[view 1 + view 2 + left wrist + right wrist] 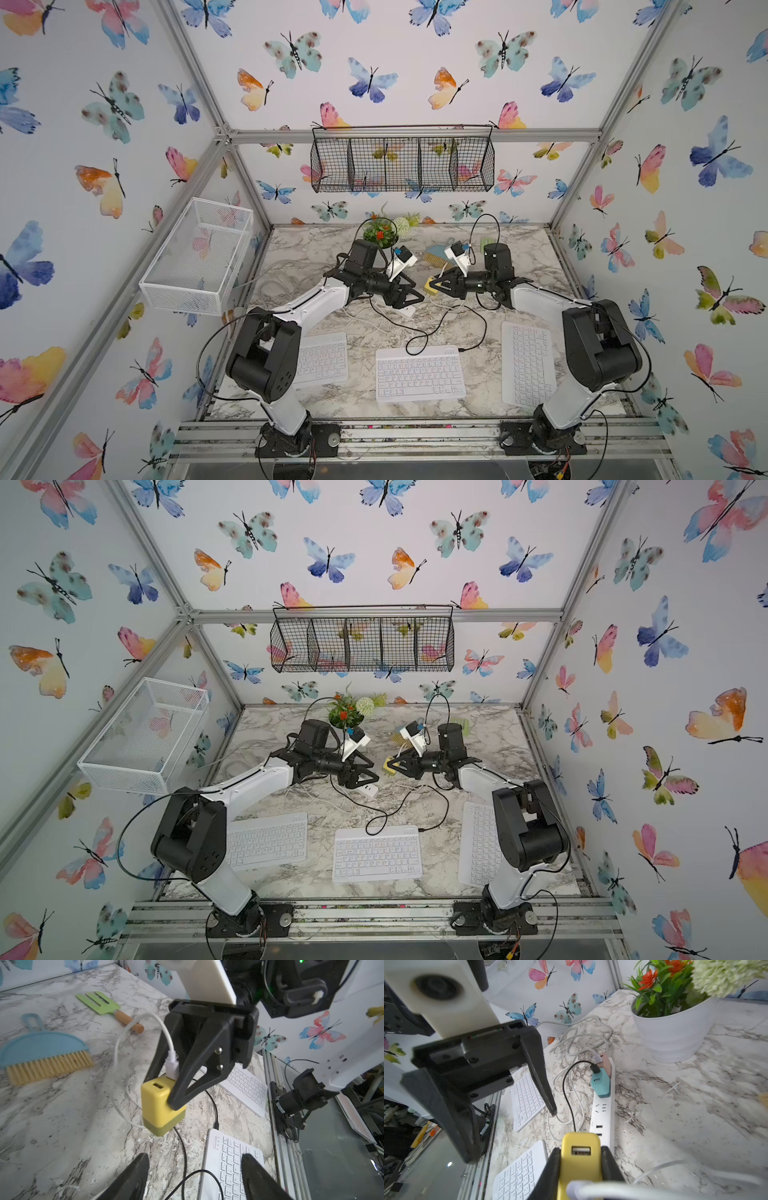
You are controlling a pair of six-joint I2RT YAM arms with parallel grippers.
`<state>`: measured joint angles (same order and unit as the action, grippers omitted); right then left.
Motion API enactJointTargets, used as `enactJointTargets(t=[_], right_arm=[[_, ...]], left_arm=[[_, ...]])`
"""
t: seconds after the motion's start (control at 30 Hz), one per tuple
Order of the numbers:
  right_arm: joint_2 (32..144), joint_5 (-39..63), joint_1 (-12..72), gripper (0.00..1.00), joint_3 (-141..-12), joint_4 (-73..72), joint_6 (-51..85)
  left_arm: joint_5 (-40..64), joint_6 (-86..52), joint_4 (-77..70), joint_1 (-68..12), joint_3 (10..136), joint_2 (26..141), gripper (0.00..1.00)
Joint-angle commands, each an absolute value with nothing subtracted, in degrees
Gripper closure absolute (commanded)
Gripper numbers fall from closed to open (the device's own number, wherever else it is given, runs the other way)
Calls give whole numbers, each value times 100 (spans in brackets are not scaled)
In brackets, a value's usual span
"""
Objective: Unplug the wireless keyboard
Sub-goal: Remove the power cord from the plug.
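Left wrist view is showing us the right gripper (164,1093) squeezing a yellow charger block (155,1105) between its two black fingers. The block is looking like a small box. Most of it is bright yellow, and the end pointing away from the fingers is a darker green-yellow. One little plug hole on its face is sitting bare. A white plug (172,1066) is sticking into the block right between the fingers, and its thin white cable (149,1014) is looping away over the marble table (52,1126).

Our left gripper (195,1157) is pointing at the block with its fingers standing apart and nothing between them. Just under this gripper a white keyboard (230,1167) is lying flat, and a black cable (216,1124) is reaching its corner.

Through the right wrist view we are looking past the held block at a long white power strip (604,1109), lying apart from the block. A teal charger (601,1086) and a pink charger (605,1061) are standing on it.

We are not able to tell which keyboard the white cable is going to.
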<state>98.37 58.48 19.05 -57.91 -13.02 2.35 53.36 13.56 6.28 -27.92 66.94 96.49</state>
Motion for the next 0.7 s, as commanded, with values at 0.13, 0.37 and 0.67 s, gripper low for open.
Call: enactJointTargets(t=[0.13, 0.37, 0.67], right_arm=[[9471, 6649, 1898, 79, -5650, -1625, 580], [9369, 6806, 1901, 79, -5580, -1516, 545], [9308, 6802, 1899, 79, -5553, -1257, 248]], left_arm=[[6316, 2122, 383, -2850, 7005, 10079, 31], [6510, 2087, 369, -2984, 7356, 10544, 33], [6605, 1788, 337, -3039, 7633, 10899, 33]])
